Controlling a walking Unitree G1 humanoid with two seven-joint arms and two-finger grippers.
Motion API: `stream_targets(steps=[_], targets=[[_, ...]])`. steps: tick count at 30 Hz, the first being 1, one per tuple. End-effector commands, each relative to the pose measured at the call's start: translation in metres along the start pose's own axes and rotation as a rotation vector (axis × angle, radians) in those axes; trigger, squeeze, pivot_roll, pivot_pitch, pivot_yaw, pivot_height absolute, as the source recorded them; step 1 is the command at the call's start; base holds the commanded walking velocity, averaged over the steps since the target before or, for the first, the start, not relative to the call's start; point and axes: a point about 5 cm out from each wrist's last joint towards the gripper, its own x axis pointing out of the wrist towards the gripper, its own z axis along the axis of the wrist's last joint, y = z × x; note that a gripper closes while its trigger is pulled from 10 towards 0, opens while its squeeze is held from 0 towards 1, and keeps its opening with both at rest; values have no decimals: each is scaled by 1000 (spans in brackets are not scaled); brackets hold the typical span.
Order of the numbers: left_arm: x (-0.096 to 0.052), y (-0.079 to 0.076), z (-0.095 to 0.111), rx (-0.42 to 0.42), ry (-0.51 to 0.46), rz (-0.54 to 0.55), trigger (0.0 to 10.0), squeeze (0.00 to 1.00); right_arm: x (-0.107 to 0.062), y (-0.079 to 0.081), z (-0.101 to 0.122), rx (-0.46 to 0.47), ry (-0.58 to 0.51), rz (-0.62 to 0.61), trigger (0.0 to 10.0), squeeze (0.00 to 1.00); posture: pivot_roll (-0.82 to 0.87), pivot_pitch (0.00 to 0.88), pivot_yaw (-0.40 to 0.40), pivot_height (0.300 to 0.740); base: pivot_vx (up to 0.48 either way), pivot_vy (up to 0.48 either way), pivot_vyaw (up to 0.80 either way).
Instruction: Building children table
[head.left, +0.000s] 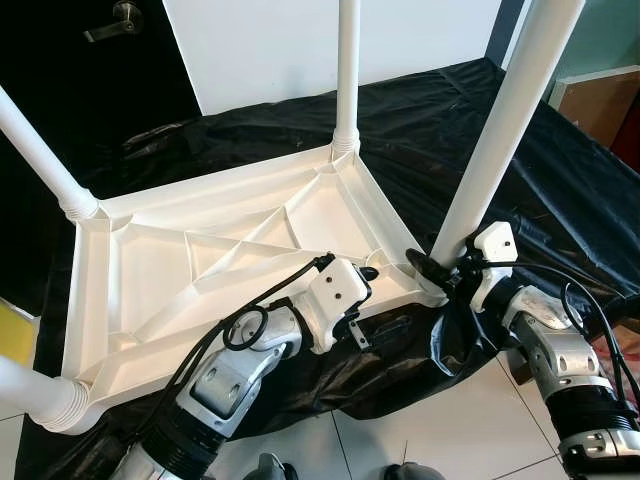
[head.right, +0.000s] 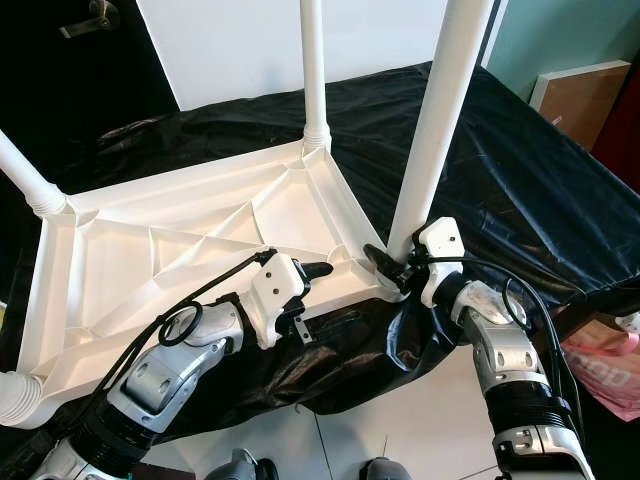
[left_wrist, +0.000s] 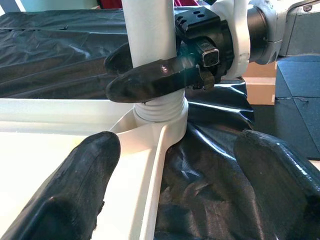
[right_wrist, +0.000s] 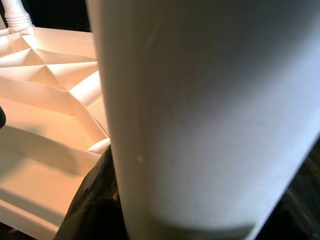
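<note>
Silver jointed arms, looping black cables, black fingers (left_wrist: 150, 80).

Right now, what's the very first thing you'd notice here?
A white tabletop lying upside down on black plastic sheeting, with white legs sticking up from its corners. The right pincer is clamped around the nearest leg, right at its base. The left pincer hovers open by the tabletop's near edge, pointing at that same corner.

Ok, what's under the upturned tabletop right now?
The white tabletop lies ribbed side up on a black plastic sheet that spreads out past its edges and hangs over the near side. Whatever supports the sheet is covered, so I cannot tell what it is.
</note>
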Motion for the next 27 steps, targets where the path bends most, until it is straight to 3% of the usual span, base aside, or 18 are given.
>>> stream_targets(steps=[1, 10, 15, 23, 24, 25, 27], targets=[[-2, 1, -3, 11, 11, 2, 10000, 0, 0, 5, -8, 7, 22, 11, 10000, 0, -90, 114, 56, 740, 0, 0, 0], [-2, 1, -3, 12, 6, 4, 10000, 0, -3, 8, -10, 32, 13, -59, 10000, 0, -93, 115, 48, 740, 0, 0, 0], [0, 0, -4, 11, 3, 4, 10000, 0, -6, 17, -11, 60, -9, -223, 10000, 0, -102, 113, 45, 740, 0, 0, 0], [1, 2, -4, 11, 4, 1, 10000, 0, -7, 21, -16, 67, 34, -355, 10000, 0, -103, 110, 46, 740, 0, 0, 0], [1, 1, -5, 9, 9, -1, 10000, 0, -7, 22, -19, 103, 57, -434, 10000, 0, -100, 106, 42, 740, 0, 0, 0], [1, 1, -5, 9, 9, -1, 10000, 0, -7, 22, -19, 103, 57, -434, 10000, 0, -100, 106, 42, 740, 0, 0, 0], [1, 0, -6, 7, 13, -4, 10000, 0, -4, 34, -21, 153, 76, -519, 10000, 0, -97, 104, 38, 740, 0, 0, 0]])
